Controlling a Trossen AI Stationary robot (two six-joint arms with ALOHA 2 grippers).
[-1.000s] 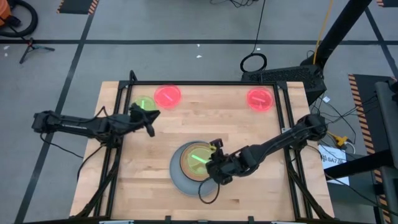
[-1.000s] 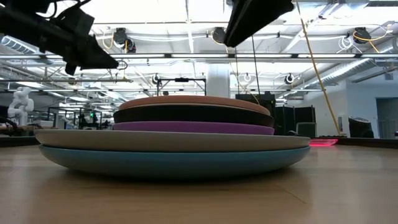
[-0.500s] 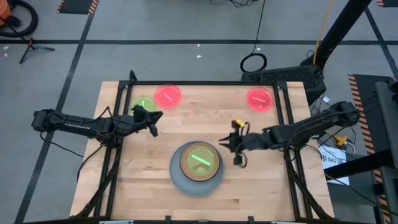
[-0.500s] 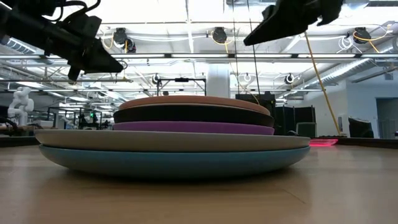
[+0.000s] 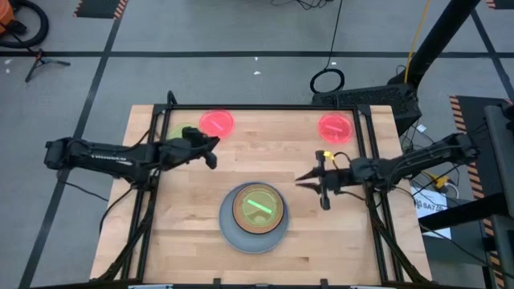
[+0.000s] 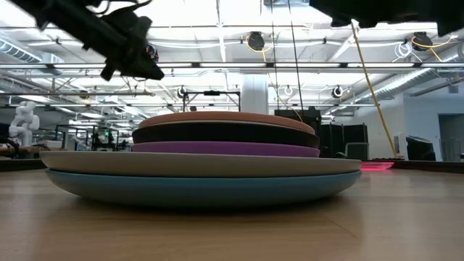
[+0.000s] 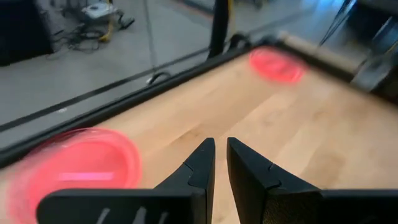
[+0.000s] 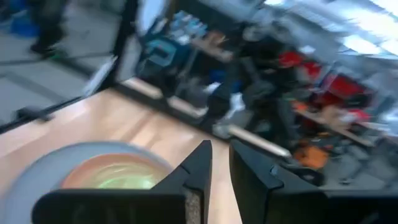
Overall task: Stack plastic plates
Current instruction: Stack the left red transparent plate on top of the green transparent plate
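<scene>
- The stack of plates (image 5: 254, 217) sits at the table's front centre, a green plate (image 5: 257, 205) on top.
- Three small plates lie loose along the far edge: a red one (image 5: 216, 124), a green one (image 5: 183, 132) partly under the left arm, and another red (image 5: 336, 128).
- The left gripper (image 5: 210, 149), fingers nearly together and empty, hovers just beside the left red plate.
- The right gripper (image 5: 309, 178), likewise narrow and empty, hangs between the stack and the right red plate.

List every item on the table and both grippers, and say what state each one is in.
Plate stack: five plates visible from the side, green plate on top.
Left pink plate: flat, loose, unstacked.
Right pink plate: flat, loose, unstacked.
Left gripper: jaws nearly closed, empty, near left pink plate.
Right gripper: jaws nearly closed, empty, right of the stack.
</scene>
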